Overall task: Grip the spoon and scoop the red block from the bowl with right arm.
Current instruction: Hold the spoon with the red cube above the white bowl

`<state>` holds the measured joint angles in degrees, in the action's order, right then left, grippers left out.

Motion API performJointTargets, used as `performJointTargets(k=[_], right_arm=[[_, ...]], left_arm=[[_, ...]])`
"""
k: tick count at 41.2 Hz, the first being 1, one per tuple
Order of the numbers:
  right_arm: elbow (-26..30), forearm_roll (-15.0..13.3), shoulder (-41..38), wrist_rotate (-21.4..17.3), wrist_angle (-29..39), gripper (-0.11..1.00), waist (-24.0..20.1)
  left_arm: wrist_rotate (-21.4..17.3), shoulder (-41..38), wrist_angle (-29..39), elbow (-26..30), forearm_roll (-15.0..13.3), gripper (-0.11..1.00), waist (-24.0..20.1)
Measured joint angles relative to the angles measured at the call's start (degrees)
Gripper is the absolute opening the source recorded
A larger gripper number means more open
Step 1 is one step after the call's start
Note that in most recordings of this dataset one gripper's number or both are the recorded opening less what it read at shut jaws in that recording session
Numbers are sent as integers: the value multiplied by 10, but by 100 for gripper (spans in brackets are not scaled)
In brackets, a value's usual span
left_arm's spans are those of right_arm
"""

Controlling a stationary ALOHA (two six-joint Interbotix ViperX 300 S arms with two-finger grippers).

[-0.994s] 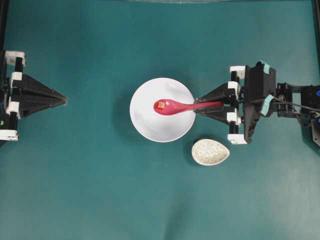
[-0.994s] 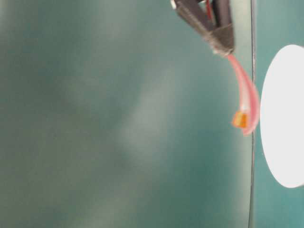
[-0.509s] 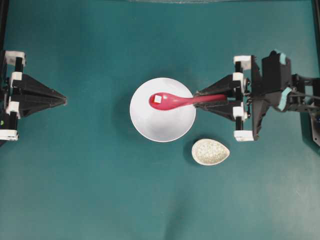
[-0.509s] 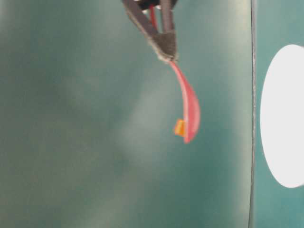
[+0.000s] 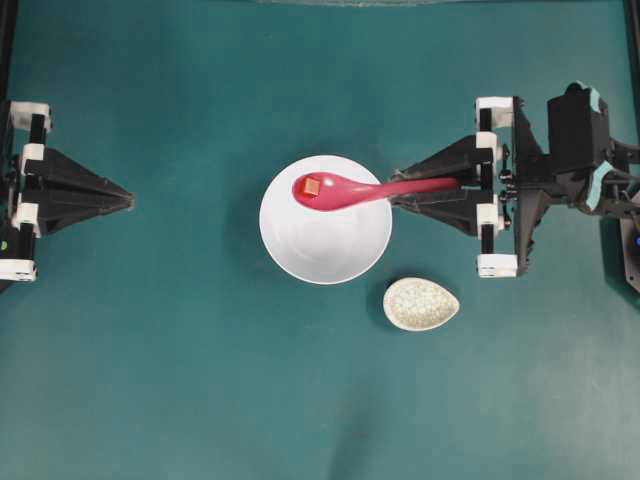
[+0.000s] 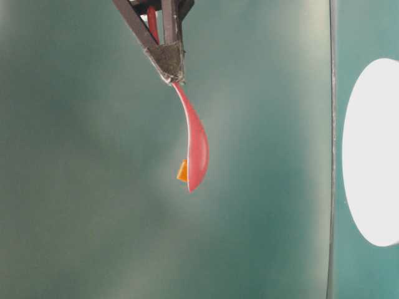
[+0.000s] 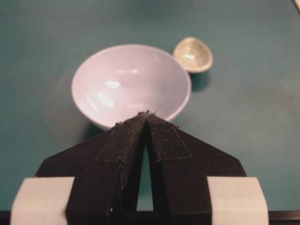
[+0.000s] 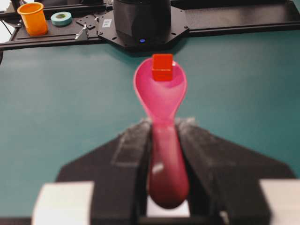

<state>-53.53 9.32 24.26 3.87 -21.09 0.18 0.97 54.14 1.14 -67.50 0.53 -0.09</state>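
My right gripper [image 5: 396,196] is shut on the handle of the pink spoon [image 5: 345,190], which points left over the far part of the white bowl [image 5: 322,252]. The red block [image 5: 312,186] lies in the spoon's scoop. The table-level view shows the spoon [image 6: 196,146] and block [image 6: 182,171] hanging well clear of the bowl [image 6: 374,152]. The right wrist view has the block [image 8: 162,67] at the far end of the scoop [image 8: 161,93], with the handle clamped between the fingers [image 8: 133,140]. My left gripper [image 5: 130,201] rests shut at the left, its tips [image 7: 147,115] pointing at the bowl [image 7: 126,79].
A speckled off-white oval dish [image 5: 421,303] sits on the teal table just right of the bowl's near side. Beyond the table's far edge the right wrist view shows the other arm's black base [image 8: 142,18], an orange cup [image 8: 33,18] and a tape roll [image 8: 61,18].
The right gripper has risen with the spoon, lifting the red block out of the bowl. The left arm has not moved.
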Motion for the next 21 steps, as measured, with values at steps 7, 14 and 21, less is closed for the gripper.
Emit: performJointTargets(k=[7,14,21], right_arm=[[0,5,0,0,4,25,0],[-1,5,0,0,24,25,1],[-1,9,0,0,29,25,1]], left_arm=[[0,0,0,1,0,4,0],[0,0,0,1,0,4,0],[0,0,0,1,0,4,0]])
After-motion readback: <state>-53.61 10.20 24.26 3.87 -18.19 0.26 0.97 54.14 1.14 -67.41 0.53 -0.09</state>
